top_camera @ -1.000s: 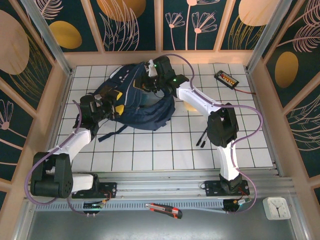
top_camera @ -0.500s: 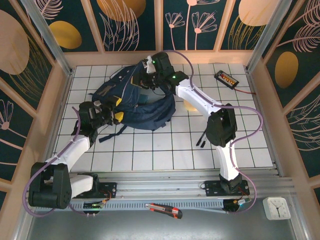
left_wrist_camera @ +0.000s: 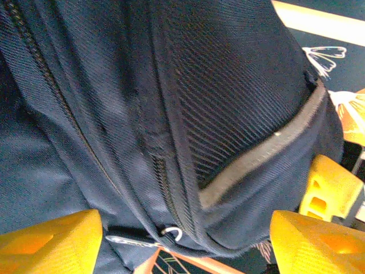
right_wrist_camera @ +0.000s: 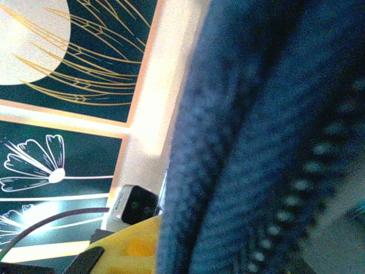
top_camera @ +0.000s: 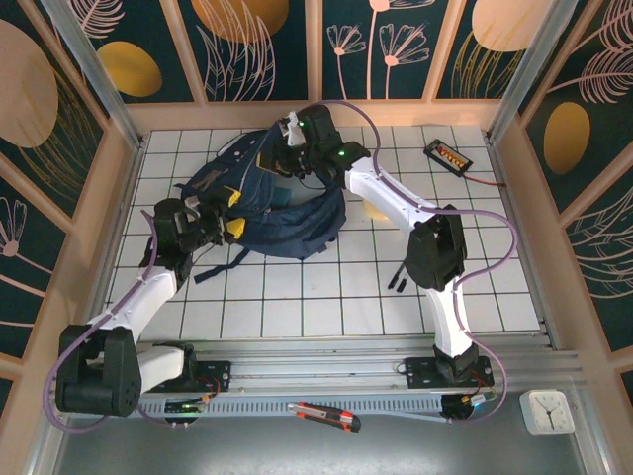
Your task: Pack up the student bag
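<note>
- The student bag lies slumped on the white-tiled table, toward its far left, with its far end raised off the tiles. It's big and floppy, so I'd worry it folds in on itself and closes whatever opening is meant to take the things.
- The right gripper is pinched closed on a fold of the bag's cloth at that raised far end. In its wrist view the navy weave presses right up against its yellow finger. A thin pinch on cloth can slip, I reckon, and then the whole end drops.
- The left gripper stands with its jaws wide apart at the bag's near-left side, holding nothing. In its wrist view the yellow tips sit either side of the fabric. If it closes here, it may well grab a loose bunch of cloth rather than a zip or an edge.
- Navy cloth with a grey trim strip sits straight ahead of that gripper, and a fingertip could snag in the cloth.
- A black strap trails on the tiles below the bag, near the left arm. Dragging the bag could tangle it round the wrist.
- The small metal zip pull lies low down between the left gripper's tips. It's easy to miss, and I can't tell whether that zip is open.
</note>
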{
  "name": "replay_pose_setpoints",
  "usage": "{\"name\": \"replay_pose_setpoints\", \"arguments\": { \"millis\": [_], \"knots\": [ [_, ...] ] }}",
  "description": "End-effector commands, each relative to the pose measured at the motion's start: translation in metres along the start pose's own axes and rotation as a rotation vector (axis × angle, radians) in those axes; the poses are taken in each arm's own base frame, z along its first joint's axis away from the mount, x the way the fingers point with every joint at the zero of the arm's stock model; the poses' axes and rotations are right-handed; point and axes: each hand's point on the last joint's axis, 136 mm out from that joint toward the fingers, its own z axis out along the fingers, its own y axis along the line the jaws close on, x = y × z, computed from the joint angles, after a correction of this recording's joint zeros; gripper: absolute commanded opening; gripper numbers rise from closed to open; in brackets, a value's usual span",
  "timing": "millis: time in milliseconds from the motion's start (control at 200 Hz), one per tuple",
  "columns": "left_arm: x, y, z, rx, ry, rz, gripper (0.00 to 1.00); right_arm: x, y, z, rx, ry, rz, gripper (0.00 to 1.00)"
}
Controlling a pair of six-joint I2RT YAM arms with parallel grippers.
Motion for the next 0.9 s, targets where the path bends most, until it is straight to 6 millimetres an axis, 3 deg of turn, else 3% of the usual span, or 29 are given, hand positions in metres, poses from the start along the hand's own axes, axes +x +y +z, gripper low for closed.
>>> {"name": "replay_pose_setpoints", "arguments": {
  "millis": [0,275,636,896],
  "knots": [
    [0.011,-0.027,-0.006,0.062,0.038,0.007,0.77,-0.013,0.053,-0.011,-0.134,-0.046,-0.100,0.13],
    [0.008,-0.038,-0.002,0.077,0.030,0.021,0.76,-0.010,0.054,-0.014,-0.130,-0.044,-0.107,0.13],
    [-0.006,-0.030,0.011,0.061,0.001,0.004,0.73,-0.009,0.062,-0.020,-0.155,-0.045,-0.107,0.13],
    [-0.020,-0.045,0.029,0.069,-0.023,0.029,0.70,0.007,0.065,-0.017,-0.166,-0.006,-0.107,0.13]
  ]
}}
